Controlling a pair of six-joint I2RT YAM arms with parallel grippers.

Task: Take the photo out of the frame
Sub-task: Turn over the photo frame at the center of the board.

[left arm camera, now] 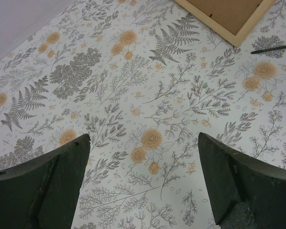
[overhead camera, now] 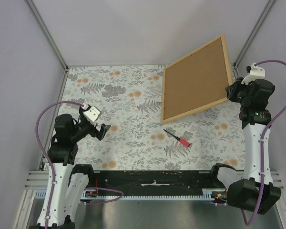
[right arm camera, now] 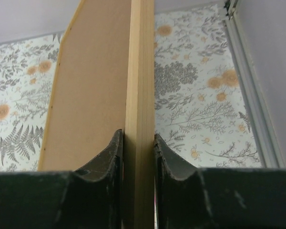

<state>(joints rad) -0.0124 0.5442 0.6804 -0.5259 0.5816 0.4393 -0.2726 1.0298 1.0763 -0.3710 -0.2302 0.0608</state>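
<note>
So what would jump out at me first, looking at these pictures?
The large rectangular picture frame of light-tan wood, its brown board back showing, at the far right: the right gripper is shut on its wooden edge and holds it tilted up. Nearer, a small red-handled screwdriver lies on the flower-patterned tablecloth, and at the left the left gripper hangs open above that cloth.

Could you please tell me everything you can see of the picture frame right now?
The frame is a large rectangle with a thin rim of pale wood around a plain brown board. This is its back, facing the overhead camera; the front is hidden. It sits at the far right of the table, turned askew and seemingly tipped up. The right claw is shut on its right rim, one finger on each face.
</note>
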